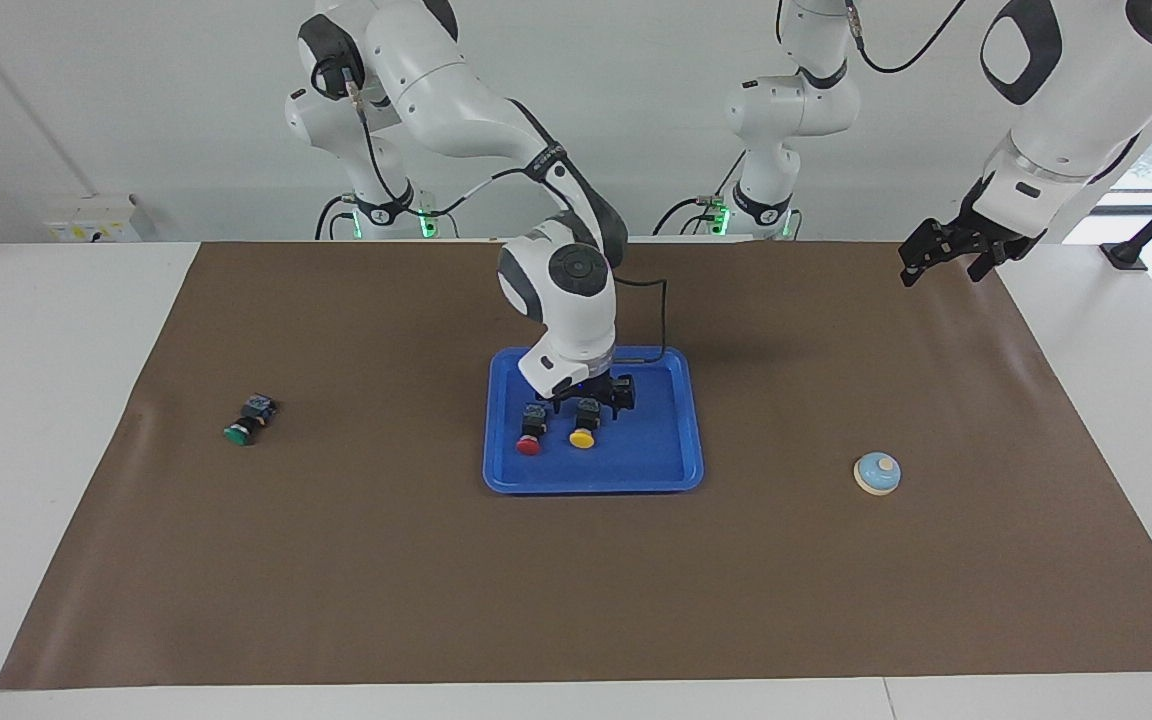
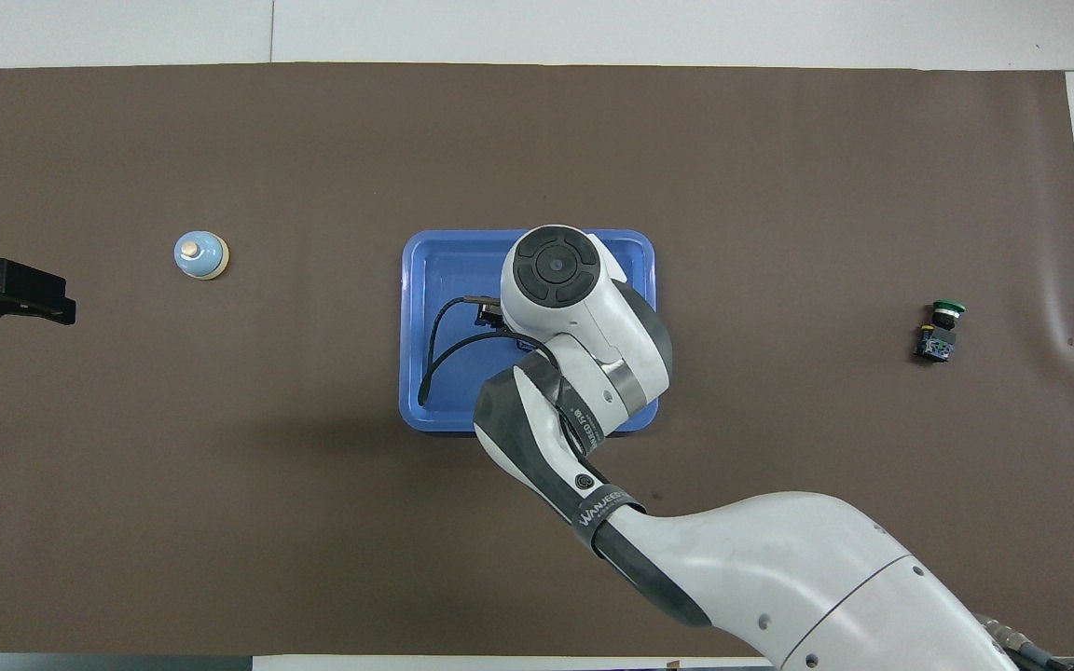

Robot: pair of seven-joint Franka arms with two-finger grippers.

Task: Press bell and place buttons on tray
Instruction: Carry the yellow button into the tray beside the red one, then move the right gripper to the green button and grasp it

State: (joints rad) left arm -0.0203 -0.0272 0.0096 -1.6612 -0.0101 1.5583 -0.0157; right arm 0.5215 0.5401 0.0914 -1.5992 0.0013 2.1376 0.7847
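Observation:
The blue tray point(image 1: 656, 440) lies mid-mat. In it, side by side, lie a red button point(image 1: 530, 437) and a yellow button point(image 1: 583, 430). My right gripper point(image 1: 592, 398) is low over the tray, open, its fingers standing on either side of the yellow button's black body. From overhead the right arm's wrist hides both buttons and the gripper; only the tray point(image 2: 425, 280) shows. A green button point(image 1: 248, 421) point(image 2: 940, 331) lies on the mat toward the right arm's end. The light-blue bell point(image 1: 877, 473) point(image 2: 200, 254) stands toward the left arm's end. My left gripper point(image 1: 946, 250) point(image 2: 57, 303) waits open above the mat's edge.
A brown mat point(image 1: 356, 560) covers most of the white table point(image 1: 46, 400). A black cable point(image 1: 666, 310) loops from the right wrist over the tray's edge nearest the robots. The left arm's base point(image 1: 766, 200) stands beside the right arm's.

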